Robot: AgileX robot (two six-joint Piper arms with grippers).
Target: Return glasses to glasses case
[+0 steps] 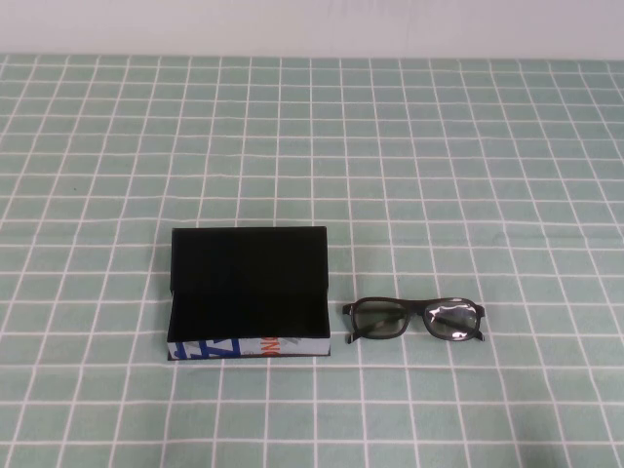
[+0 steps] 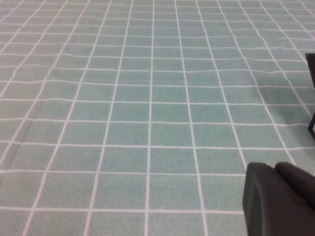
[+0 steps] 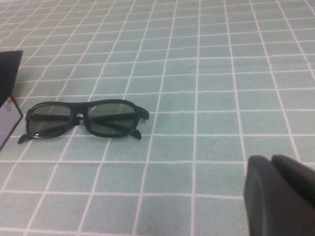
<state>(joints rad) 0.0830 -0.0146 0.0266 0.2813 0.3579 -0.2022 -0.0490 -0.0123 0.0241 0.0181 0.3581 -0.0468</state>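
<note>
1. Viewing from high: glasses point(image 1: 416, 320) lie just right of the open glasses case point(image 1: 249, 292), long axis left-right, arms folded toward me. Neither gripper shows.
2. Left wrist: my left gripper point(image 2: 278, 199) hovers over cloth; finger state unreadable.
3. Right wrist: my right gripper point(image 3: 279, 195), near the glasses point(image 3: 82, 119); finger state unreadable. Risk: thin frame slipping on pinch.

Glasses point(image 1: 416, 320) lie just right of the glasses case point(image 1: 249, 292).

glossy plastic glasses point(image 1: 416, 320), matt case point(image 1: 248, 278), cloth tablecloth point(image 1: 468, 156)
</note>
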